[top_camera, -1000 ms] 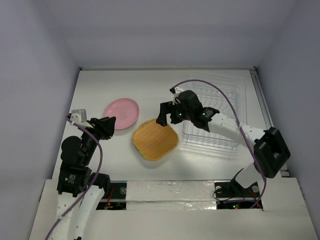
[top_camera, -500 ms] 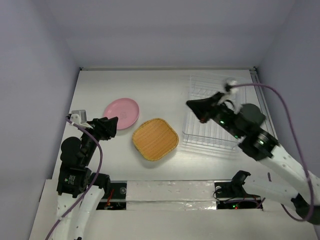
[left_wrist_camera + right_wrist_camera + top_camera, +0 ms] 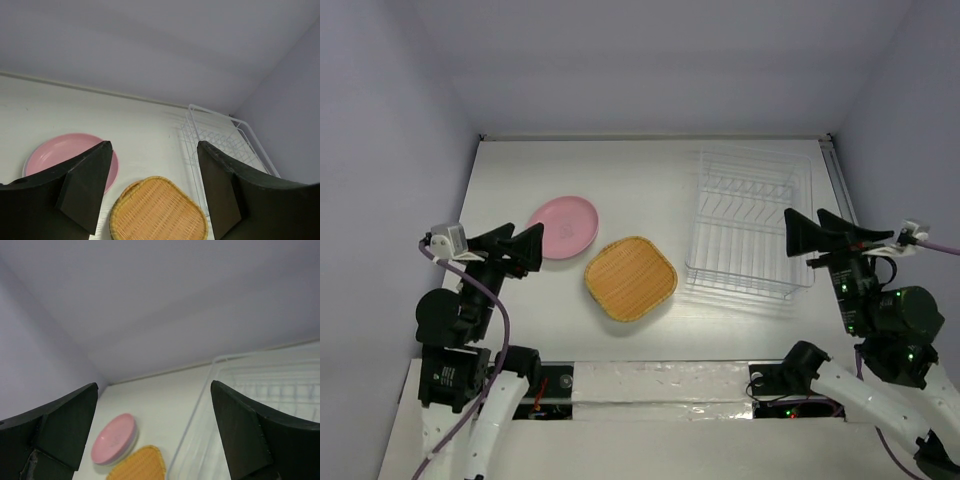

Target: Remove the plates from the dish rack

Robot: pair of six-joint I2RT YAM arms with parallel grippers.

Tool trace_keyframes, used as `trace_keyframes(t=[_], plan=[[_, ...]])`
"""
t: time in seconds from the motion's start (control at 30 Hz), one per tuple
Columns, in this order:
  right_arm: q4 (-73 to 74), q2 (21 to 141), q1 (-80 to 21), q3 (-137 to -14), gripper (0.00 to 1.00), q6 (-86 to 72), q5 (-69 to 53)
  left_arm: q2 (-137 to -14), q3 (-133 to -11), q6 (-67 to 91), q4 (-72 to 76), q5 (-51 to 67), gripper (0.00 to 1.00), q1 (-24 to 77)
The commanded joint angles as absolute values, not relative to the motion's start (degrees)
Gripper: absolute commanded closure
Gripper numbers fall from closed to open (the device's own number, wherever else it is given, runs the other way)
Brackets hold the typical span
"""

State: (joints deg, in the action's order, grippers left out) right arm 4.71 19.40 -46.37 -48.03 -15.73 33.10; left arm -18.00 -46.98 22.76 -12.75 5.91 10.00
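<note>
— While the pink plate point(image 3: 563, 226) lies flat on the white table point(image 3: 620, 170), left of centre, what sits beside it?

— An orange woven plate point(image 3: 631, 278), rounded-square, also flat. It lies just to the pink one's right and nearer the arms. Whether the two touch cannot be told. From the wrist cameras a paler rim shows under the pink plate, too thin to identify.

— And the dish rack?

— White wire, the dish rack point(image 3: 740, 280) stands on the table's right side, toward the far corner. The orange plate lies near its near-left corner, apart from it.

— How do the arms stand?

— The left gripper point(image 3: 527, 230) hovers by the table's left edge, just left of the pink plate, jaws spread wide and grasping nothing. The right gripper point(image 3: 803, 213) hangs over the rack's right side, released as well, its fingers far apart. Both point toward the far wall.

— Anything beyond?

— Pale grey-lavender walls point(image 3: 650, 70) close the table in on three sides, and a purple cable point(image 3: 506, 325) loops along the left arm.
</note>
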Motion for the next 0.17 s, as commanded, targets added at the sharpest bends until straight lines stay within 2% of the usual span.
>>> trace_keyframes(t=[0.0, 0.07, 0.13], plan=[[7.03, 20.30, -46.41, -47.11, 0.00, -17.48, 38.93, -16.18, -46.24, 22.24, -9.85, 4.57, 0.34, 9.67], [6.33, 21.18, -46.41, -46.41, 0.00, -17.58, 37.18, -15.56, -44.57, 22.85, -9.41, 4.92, 0.33, 9.67], [6.33, 22.40, -46.41, -46.41, 0.00, -17.93, 35.95, -15.64, -43.25, 23.46, -9.67, 5.27, 0.27, 9.67]])
